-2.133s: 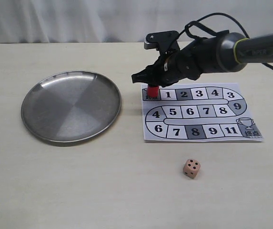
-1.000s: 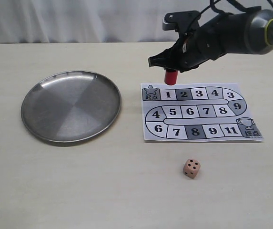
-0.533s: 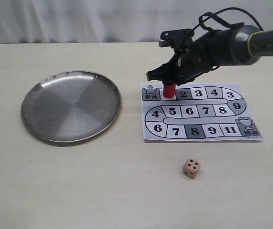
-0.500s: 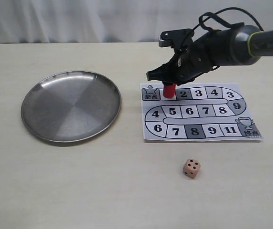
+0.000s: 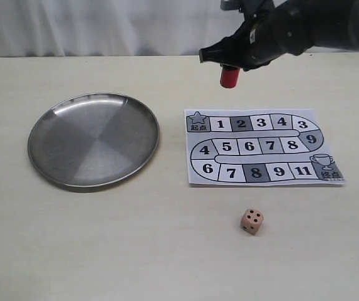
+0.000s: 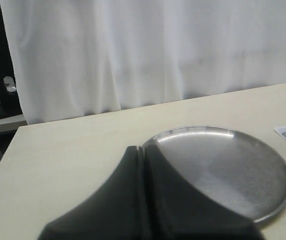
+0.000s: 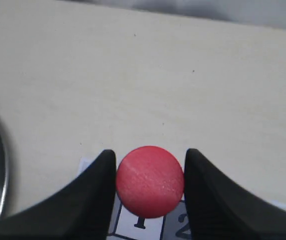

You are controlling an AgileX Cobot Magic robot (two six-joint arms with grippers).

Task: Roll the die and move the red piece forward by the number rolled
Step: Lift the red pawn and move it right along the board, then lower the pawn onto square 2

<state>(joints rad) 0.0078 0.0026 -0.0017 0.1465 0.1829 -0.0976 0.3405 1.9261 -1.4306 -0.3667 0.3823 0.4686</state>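
The desk (image 5: 135, 251) is a pale beige surface, flat and plain. Three things lie on it. A round metal plate (image 5: 93, 139) sits on the left side. To the right of it, well apart, lies a paper sheet (image 5: 264, 147) with a winding track of numbered squares. The die (image 5: 251, 221) stands on the bare desk near the front edge of the sheet, not touching it.

The right gripper (image 5: 228, 61) is hovering at the upper right of the exterior frame, pinching the red piece (image 5: 229, 77). The left gripper (image 6: 142, 154) is pressing its fingers together.
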